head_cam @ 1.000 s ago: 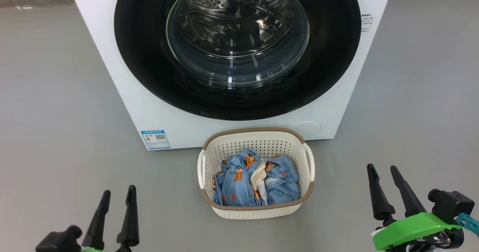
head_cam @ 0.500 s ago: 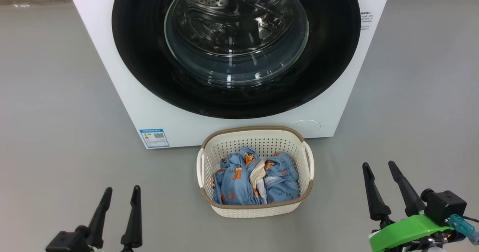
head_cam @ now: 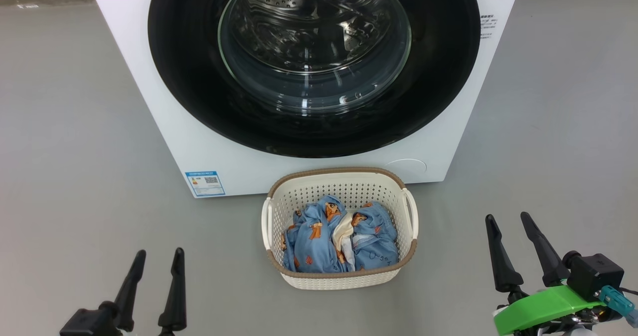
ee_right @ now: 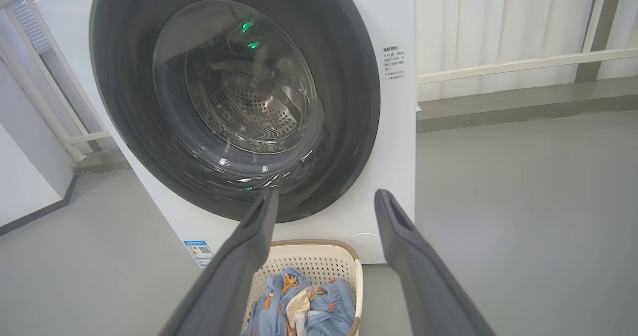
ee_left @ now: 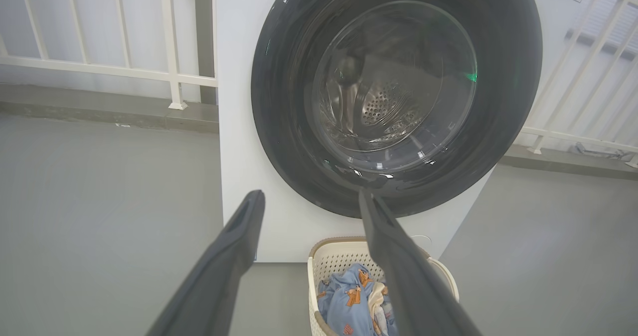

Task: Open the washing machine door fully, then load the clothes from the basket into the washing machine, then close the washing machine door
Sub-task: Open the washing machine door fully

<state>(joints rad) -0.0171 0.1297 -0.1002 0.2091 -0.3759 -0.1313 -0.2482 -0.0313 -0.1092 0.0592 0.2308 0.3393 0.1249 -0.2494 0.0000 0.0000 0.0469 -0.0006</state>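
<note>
My head has tipped a tiny bit, so everything sits a little higher. My claws have hardly moved. My left claw [head_cam: 159, 251] and right claw [head_cam: 507, 215] are spread wide and hold nothing. The washing machine door [head_cam: 189, 77] is shut on the washing machine [head_cam: 234, 176]. It is round, black and shiny, with a clear bowl window. I think I should hook its edge and pull slowly, all the way. The basket [head_cam: 339, 171] sits on the floor just below it, with the clothes [head_cam: 319, 241] inside.
</note>
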